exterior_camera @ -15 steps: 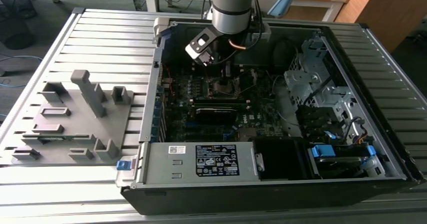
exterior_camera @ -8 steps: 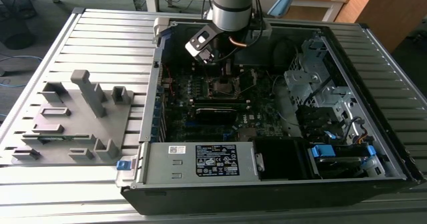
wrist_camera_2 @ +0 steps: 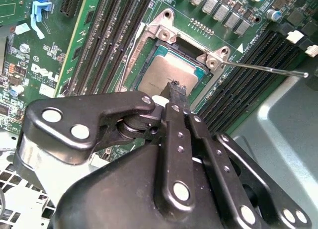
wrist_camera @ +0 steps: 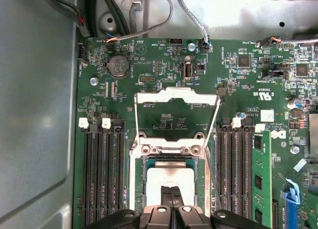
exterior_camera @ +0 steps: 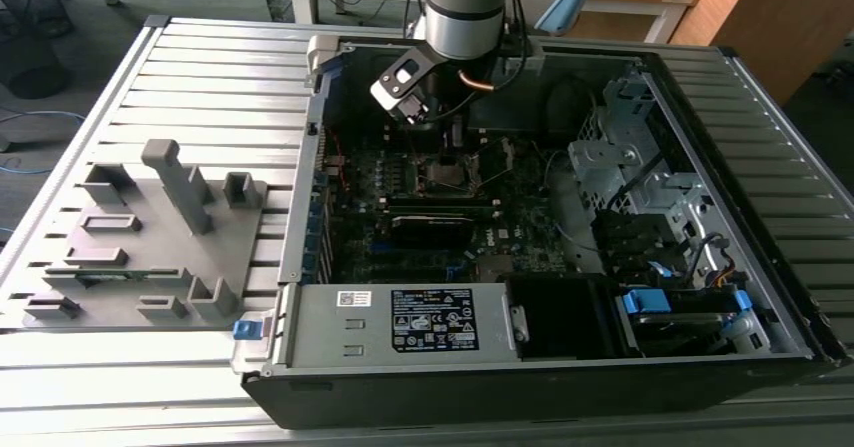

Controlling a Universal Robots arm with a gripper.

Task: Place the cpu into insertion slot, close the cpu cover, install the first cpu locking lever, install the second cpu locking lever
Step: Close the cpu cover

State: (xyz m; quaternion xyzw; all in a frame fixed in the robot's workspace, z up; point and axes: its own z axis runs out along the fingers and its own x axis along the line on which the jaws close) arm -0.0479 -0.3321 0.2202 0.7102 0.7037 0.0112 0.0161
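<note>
The cpu (wrist_camera: 169, 178) lies flat in the insertion slot (wrist_camera: 139, 189), its dull silver top also showing in the second wrist view (wrist_camera_2: 160, 74). The cpu cover (wrist_camera: 176, 94) stands swung open behind the slot, with green board visible through its window. A thin wire lever (wrist_camera_2: 263, 69) sticks out sideways from the socket's corner, and another wire lever (wrist_camera: 214, 114) runs along the cover's side. My gripper (wrist_camera: 171, 190) is shut, its paired black tips (wrist_camera_2: 176, 87) right over the chip's top with nothing between them. In the exterior view the gripper (exterior_camera: 424, 125) hangs just above the socket (exterior_camera: 445, 174).
Black memory slots (wrist_camera: 102, 174) flank the socket on both sides. Cables (wrist_camera: 149, 20) run along the case wall behind the board. A power supply box (exterior_camera: 434, 319) with a white label, a drive cage (exterior_camera: 627, 177) and a grey parts fixture (exterior_camera: 147, 237) outside the case on the exterior view's left.
</note>
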